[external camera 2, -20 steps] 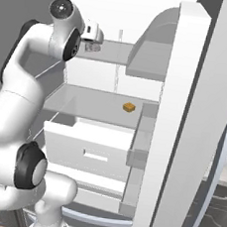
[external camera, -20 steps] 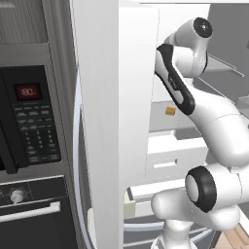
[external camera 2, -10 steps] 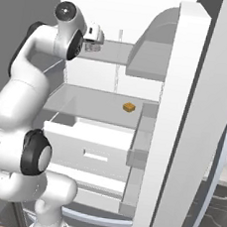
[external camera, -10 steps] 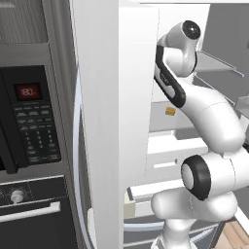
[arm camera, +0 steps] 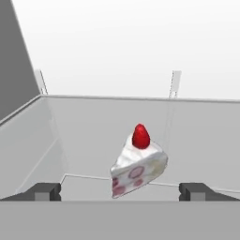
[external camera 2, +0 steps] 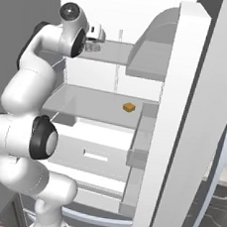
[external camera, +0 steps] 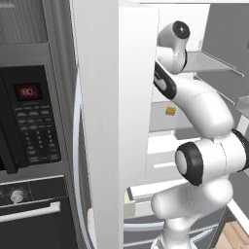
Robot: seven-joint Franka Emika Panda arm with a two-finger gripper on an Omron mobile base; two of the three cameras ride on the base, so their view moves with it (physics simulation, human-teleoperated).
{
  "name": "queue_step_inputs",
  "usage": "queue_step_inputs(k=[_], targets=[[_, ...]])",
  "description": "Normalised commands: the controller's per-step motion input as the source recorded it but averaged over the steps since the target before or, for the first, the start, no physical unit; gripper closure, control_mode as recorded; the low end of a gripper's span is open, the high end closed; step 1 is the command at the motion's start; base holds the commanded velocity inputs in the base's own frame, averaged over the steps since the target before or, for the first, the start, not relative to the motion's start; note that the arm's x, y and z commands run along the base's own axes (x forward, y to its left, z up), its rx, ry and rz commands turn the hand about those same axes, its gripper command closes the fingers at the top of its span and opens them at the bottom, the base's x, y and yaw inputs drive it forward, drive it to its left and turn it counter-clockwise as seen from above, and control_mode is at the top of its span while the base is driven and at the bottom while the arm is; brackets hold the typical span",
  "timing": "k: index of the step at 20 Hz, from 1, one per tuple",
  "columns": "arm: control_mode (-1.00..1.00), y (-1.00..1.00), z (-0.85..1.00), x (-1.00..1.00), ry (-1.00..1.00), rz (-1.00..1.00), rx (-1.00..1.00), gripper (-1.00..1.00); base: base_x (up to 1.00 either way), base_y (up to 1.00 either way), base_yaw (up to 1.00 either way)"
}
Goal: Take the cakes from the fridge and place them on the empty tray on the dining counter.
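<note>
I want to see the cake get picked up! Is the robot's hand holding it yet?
Not yet. The gripper is open and empty; the white strawberry-topped cake sits on the fridge shelf just ahead, between its fingertips.

In the hand view, the wedge cake (arm camera: pixel 138 165) sits on the upper shelf (arm camera: pixel 197 136) of the fridge (external camera 2: pixel 184 118), between the two fingertips (arm camera: pixel 44 191) and a little beyond them. The square cake (external camera 2: pixel 129 107) lies on the shelf below (external camera 2: pixel 86 105), toward its right side, above the drawers (external camera 2: pixel 95 156).

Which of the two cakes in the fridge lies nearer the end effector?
The white wedge cake with a red strawberry, between the open end effector fingertips; the tan-brown square cake sits one shelf lower.
</note>
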Motion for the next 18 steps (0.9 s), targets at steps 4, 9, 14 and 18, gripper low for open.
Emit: queue_step_inputs(k=[4, 9, 14, 18], targets=[[-1.0, 0.0, -0.03, 0.23, 0.0, 0.0, 0.0, -1.0, 0.0, 0.0, 0.0], [-1.0, -0.02, -0.12, 0.1, 0.01, 0.0, 0.0, -1.0, 0.0, 0.0, 0.0], [-1.0, -0.09, -0.16, 0.02, 0.0, 0.0, 0.0, -1.0, 0.0, 0.0, 0.0], [-1.0, 0.0, -0.03, 0.29, 0.0, 0.0, 0.0, -1.0, 0.0, 0.0, 0.0]])
